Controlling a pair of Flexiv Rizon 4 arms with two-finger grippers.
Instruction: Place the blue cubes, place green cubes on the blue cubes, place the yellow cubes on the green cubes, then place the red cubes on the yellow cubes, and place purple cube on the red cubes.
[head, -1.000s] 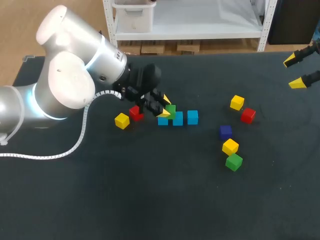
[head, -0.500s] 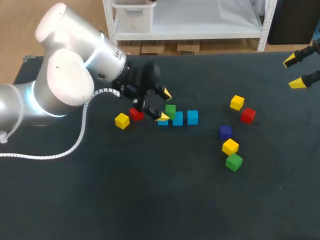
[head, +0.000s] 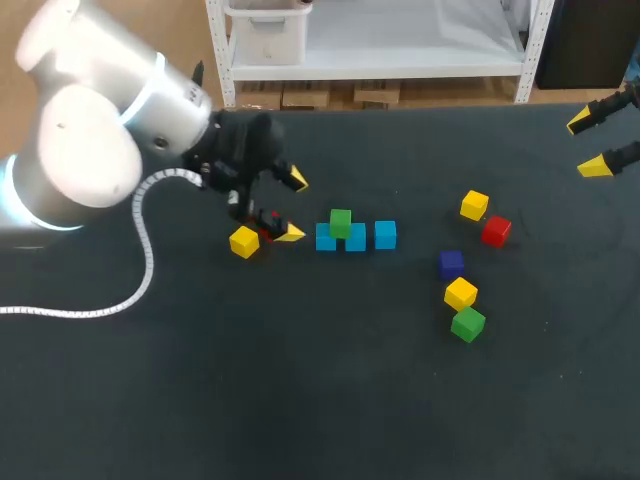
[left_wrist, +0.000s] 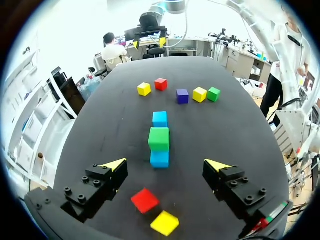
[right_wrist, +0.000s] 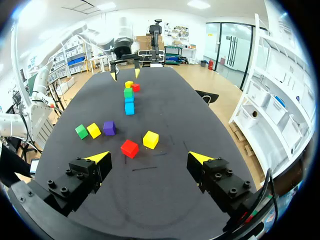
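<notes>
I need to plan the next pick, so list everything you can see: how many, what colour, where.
table: one, dark, under everything.
blue cubes: three, blue, in a row mid-table.
green cubes: two, green; one on top of the blue row, one loose on the right side.
yellow cubes: three, yellow; one by the left gripper, two on the right side.
red cubes: two, red; one next to the left-hand yellow, one on the right side.
purple cube: one, purple, on the right side among the loose cubes.
left gripper: open, empty, above the left-hand red cube.
right gripper: open, empty, at the table's far right corner.
</notes>
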